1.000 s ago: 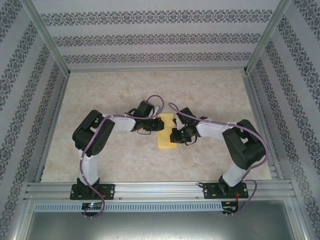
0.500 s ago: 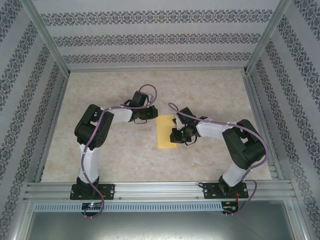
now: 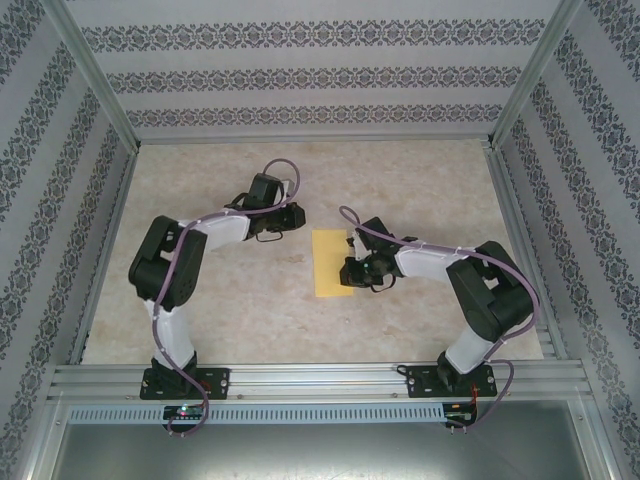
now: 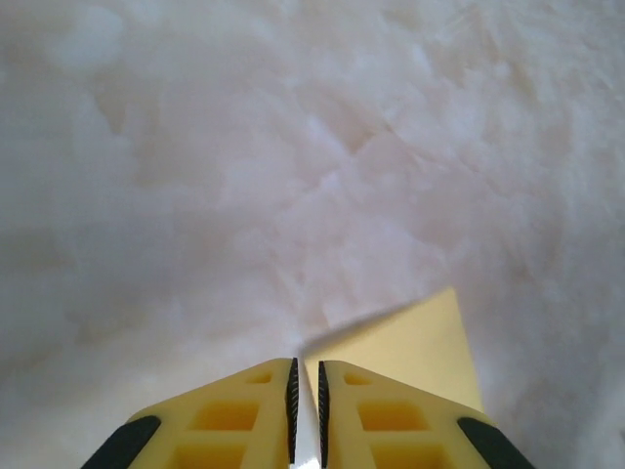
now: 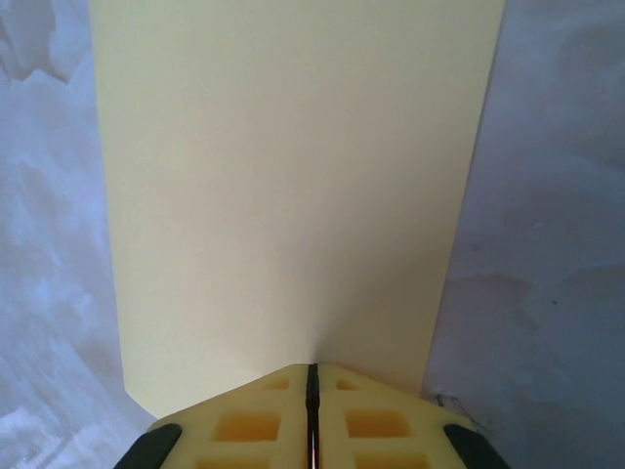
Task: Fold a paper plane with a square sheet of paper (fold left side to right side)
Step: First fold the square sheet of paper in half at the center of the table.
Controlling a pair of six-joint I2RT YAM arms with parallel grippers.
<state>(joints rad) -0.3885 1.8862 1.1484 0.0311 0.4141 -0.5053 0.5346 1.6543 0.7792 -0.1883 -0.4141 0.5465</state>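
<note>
The square sheet of paper point(image 3: 332, 262) lies flat mid-table, yellow-orange and folded into a tall narrow rectangle. My right gripper point(image 3: 347, 270) is at its right edge. In the right wrist view the paper point(image 5: 293, 176) spreads out ahead and runs under the right gripper point(image 5: 312, 369), whose pads are together; I cannot tell whether paper is pinched. My left gripper point(image 3: 296, 221) hangs left of the sheet's far corner, apart from it. In the left wrist view the left gripper point(image 4: 305, 366) has a narrow empty slit, with a paper corner point(image 4: 415, 347) to its right. A paper plane is out of view.
The marble-patterned tabletop point(image 3: 200, 300) is bounded by aluminium rails point(image 3: 310, 375) at the near edge and patterned walls point(image 3: 310, 70) on three sides. Purple cables loop over both arms.
My left gripper has let go and drawn back left and away from the paper's left edge, its jaws parting slightly. The right gripper stays at the paper's right edge.
</note>
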